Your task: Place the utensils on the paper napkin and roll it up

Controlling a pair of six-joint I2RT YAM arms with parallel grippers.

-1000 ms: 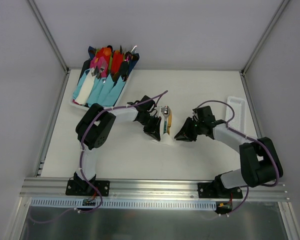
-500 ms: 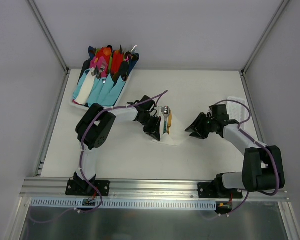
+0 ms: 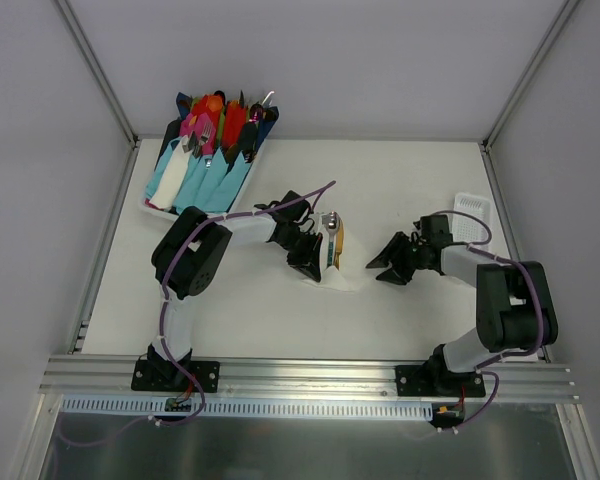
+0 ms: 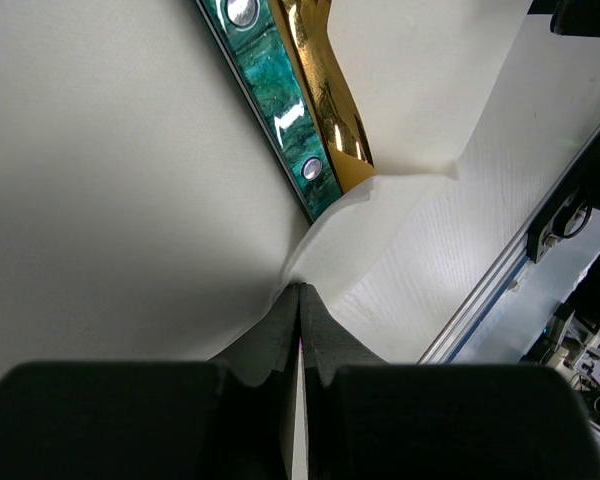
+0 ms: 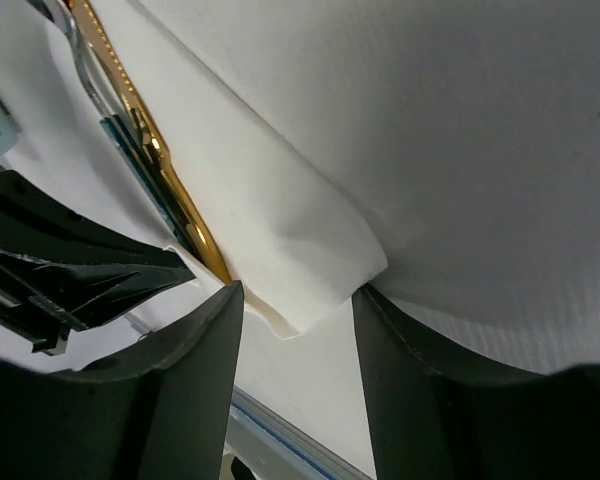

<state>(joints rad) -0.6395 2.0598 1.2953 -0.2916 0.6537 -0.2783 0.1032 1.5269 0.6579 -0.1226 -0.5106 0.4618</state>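
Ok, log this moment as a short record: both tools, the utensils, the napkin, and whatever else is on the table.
left tool: shut, pinching an edge of the napkin
right tool: open, holding nothing, at the napkin's folded end
utensils: gold one and dark-handled one, side by side, one end tucked under the fold
napkin state: partly folded over them, not yet rolled up
elsewhere: wrapped colourful cutlery back left; white slotted tray far right
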